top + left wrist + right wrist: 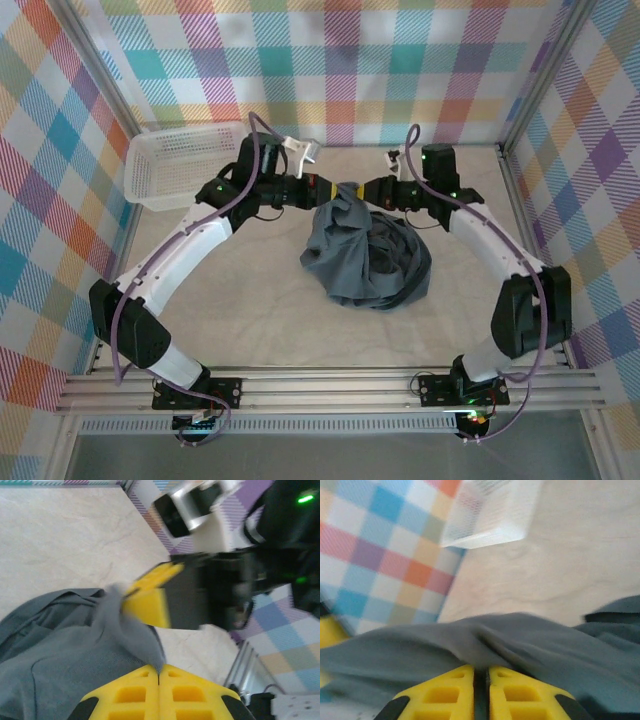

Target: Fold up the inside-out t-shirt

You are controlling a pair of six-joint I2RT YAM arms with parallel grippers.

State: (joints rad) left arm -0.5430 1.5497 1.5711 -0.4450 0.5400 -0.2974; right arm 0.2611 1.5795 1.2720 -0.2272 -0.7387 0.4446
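The inside-out t-shirt (365,255) is a dark blue-grey bunched heap in the middle of the table, with one peak lifted up at its far side. Both grippers meet at that peak. My left gripper (337,190) comes in from the left, its yellow jaws pressed together on a fold of the t-shirt (75,645); the left gripper (159,667) pinches it at the tips. My right gripper (362,190) faces it from the right. Cloth of the t-shirt (520,645) runs into the narrow slot between the jaws of the right gripper (481,669). The right gripper's yellow fingers (150,600) sit close in front of the left one.
A white lattice basket (180,165) stands at the far left of the table, and the basket (490,515) is seen blurred beyond the cloth. Plaid walls enclose the table on three sides. A metal rail (330,385) runs along the near edge.
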